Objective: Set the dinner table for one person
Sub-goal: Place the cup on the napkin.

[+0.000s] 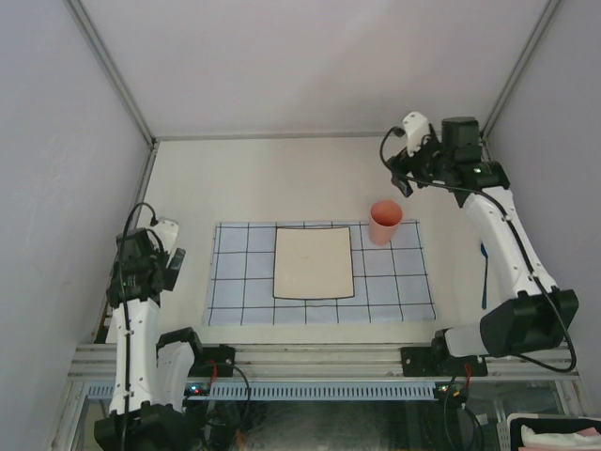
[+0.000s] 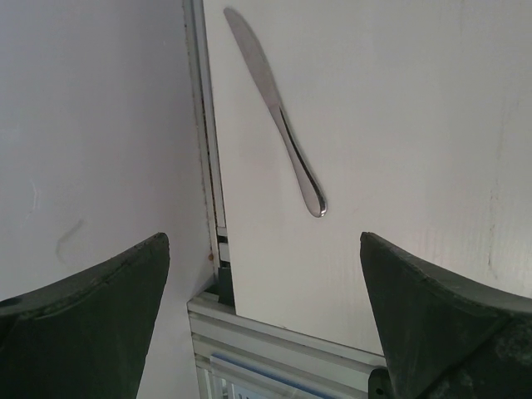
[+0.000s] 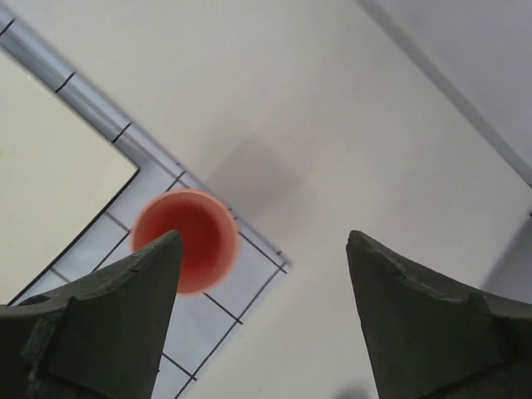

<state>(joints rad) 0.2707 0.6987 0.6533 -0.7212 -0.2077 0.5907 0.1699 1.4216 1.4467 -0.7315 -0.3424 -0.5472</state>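
Overhead, the dinner table (image 1: 263, 178) fills the enclosure as a flat off-white surface between pale walls, with a light-blue grid cloth (image 1: 376, 291) laid across its near middle. A cream square mat (image 1: 314, 263) lies flat on the centre of that cloth, its dark edge lined up with the grid. An orange cup (image 1: 385, 222) stands upright on the cloth's far right corner, just beyond the mat's right edge and apart from it. The right gripper (image 3: 264, 237) hangs above that corner with its jaws spread wide and nothing between them. In its wrist view the cup's open mouth (image 3: 195, 233) sits below, partly behind one dark finger (image 3: 116, 316), and whether they touch cannot be told. The left gripper (image 2: 264, 241) hovers over the table's left edge, its jaws also wide apart and empty. Beneath it a metal knife (image 2: 278, 116) lies flat on the bare table surface, near the grey rail (image 2: 208, 125) along the left wall. It is slightly slanted, with its blade toward the rail and its rounded handle end nearer the gripper.
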